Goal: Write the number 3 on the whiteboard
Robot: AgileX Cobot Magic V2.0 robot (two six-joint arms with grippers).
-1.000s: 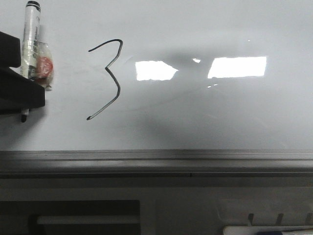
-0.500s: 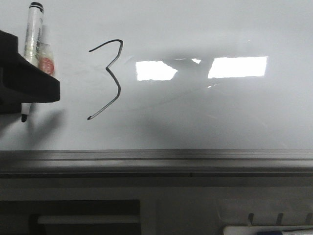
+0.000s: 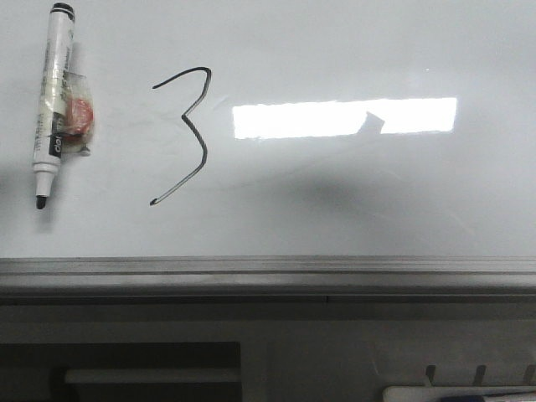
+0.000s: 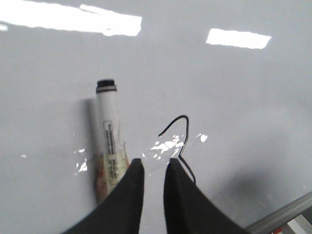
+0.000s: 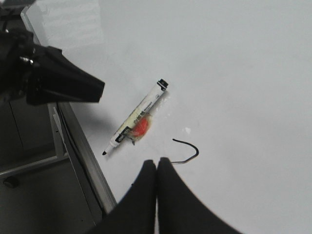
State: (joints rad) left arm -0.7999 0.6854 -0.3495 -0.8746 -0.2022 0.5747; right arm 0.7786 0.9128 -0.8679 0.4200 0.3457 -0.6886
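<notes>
The whiteboard [image 3: 352, 193] lies flat, glossy white. The number 3 [image 3: 188, 134] is drawn on it in thin black ink, left of centre. A white marker [image 3: 52, 105] with a red patch under clear tape lies loose on the board left of the 3, tip uncapped. No gripper shows in the front view. My left gripper [image 4: 153, 163] is open and empty above the board, between the marker [image 4: 108, 126] and the 3 [image 4: 178, 122]. My right gripper [image 5: 156, 163] is shut and empty, above the board near the 3 [image 5: 190, 148] and the marker [image 5: 139, 119].
A grey metal rail [image 3: 268, 272] runs along the board's near edge, also in the right wrist view [image 5: 85, 156]. A bright light reflection [image 3: 335, 119] lies right of the 3. My left arm [image 5: 53, 80] hangs dark over the rail. A tray [image 3: 456, 394] sits below at the lower right.
My left gripper covered the marker at the left edge of the front view. It has let go and left that view. The marker now lies free on the board.
</notes>
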